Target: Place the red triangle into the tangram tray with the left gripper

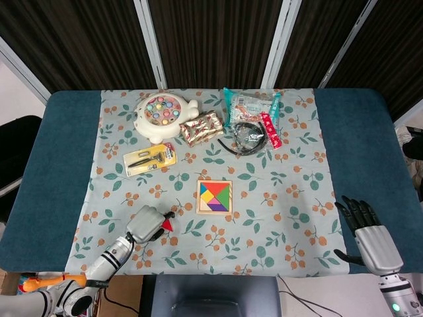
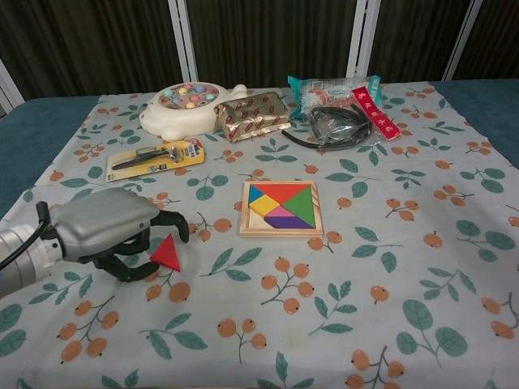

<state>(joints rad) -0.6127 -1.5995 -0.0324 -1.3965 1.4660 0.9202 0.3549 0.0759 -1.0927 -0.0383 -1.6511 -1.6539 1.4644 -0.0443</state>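
Note:
The red triangle (image 1: 167, 225) (image 2: 167, 254) lies flat on the floral cloth, left of and nearer than the wooden tangram tray (image 1: 198, 197) (image 2: 280, 232), which holds several coloured pieces. My left hand (image 1: 147, 224) (image 2: 109, 231) sits low right beside the triangle on its left. Its dark fingers (image 2: 173, 222) arch over and under the piece without lifting it; I cannot tell whether they touch it. My right hand (image 1: 370, 234) rests with fingers spread at the table's front right edge, holding nothing. The chest view does not show it.
Along the back of the cloth stand a white fishing toy (image 1: 158, 115) (image 2: 182, 105), a snack packet (image 1: 201, 127), a green packet (image 1: 250, 102) and a bagged black cable (image 1: 248, 135). A carded tool (image 1: 150, 158) (image 2: 154, 158) lies behind the left hand.

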